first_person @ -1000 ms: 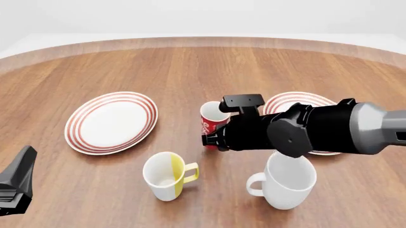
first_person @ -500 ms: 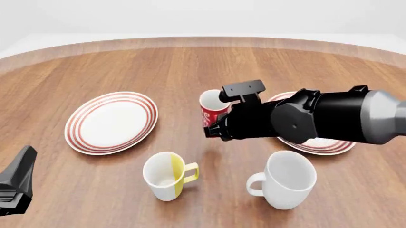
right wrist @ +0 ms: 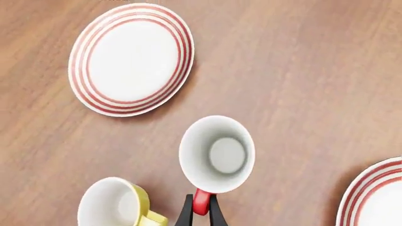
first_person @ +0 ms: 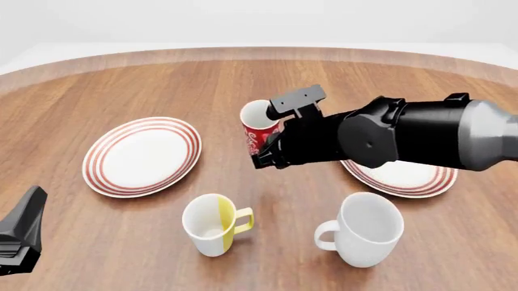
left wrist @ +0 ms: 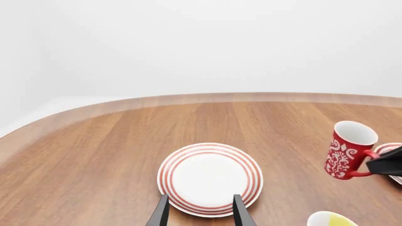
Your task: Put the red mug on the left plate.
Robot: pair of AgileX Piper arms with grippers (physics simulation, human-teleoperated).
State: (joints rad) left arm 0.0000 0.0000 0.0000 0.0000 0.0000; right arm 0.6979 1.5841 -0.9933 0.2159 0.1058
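The red mug (first_person: 257, 130) with white swirls hangs above the table's middle, between the two plates and tilted a little. My right gripper (first_person: 269, 153) is shut on its red handle (right wrist: 201, 201), which shows between the two fingers in the right wrist view. From above, the mug's white inside (right wrist: 217, 154) is empty. The left plate (first_person: 142, 155) lies flat to the mug's left, white with red rings and bare (right wrist: 131, 59). My left gripper (left wrist: 199, 214) stands open at the near left corner, with that plate (left wrist: 210, 179) just beyond its fingertips.
A white mug with a yellow stripe and handle (first_person: 213, 224) stands near the front, below the red mug. A big plain white mug (first_person: 364, 229) stands at the front right. The right plate (first_person: 402, 177) lies partly under my right arm.
My right gripper has risen with the red mug and carried it a little to the left, away from the right plate. The left arm has not moved.
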